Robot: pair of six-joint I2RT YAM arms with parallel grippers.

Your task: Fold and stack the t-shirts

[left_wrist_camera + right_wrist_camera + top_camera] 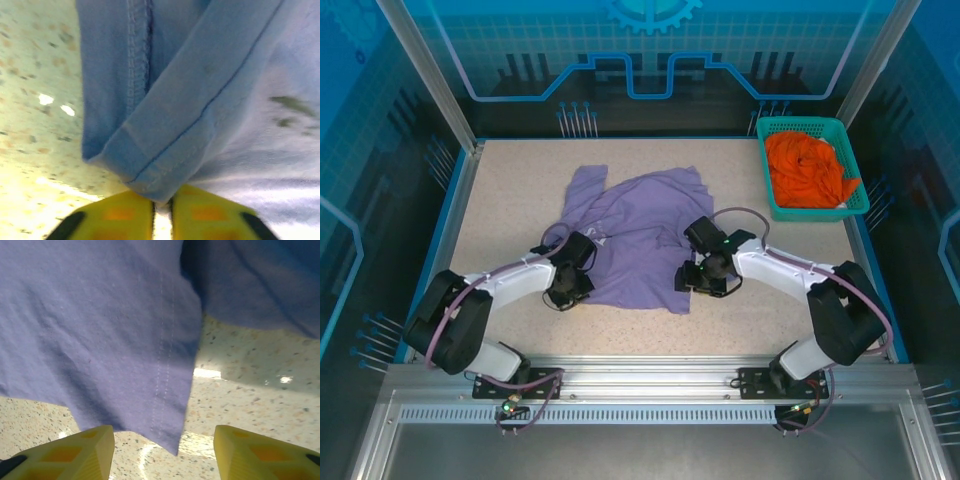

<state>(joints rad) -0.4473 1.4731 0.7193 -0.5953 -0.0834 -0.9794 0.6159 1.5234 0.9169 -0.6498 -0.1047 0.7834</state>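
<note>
A lavender t-shirt (640, 235) lies crumpled and partly spread in the middle of the table. My left gripper (585, 272) sits at its left edge. In the left wrist view the yellow fingers (125, 217) of this gripper (161, 207) are shut on a folded, stitched hem of the shirt (175, 125). My right gripper (692, 272) is at the shirt's right side. It (164, 440) stands open, with a hemmed corner of the fabric (110, 330) hanging between the fingers and touching neither. An orange t-shirt (808, 168) lies bunched in the basket.
The teal mesh basket (800, 122) stands at the back right corner of the speckled table (520, 190). Raised blue rails border the table on the left, right and back. Bare tabletop lies in front of the shirt and to its left.
</note>
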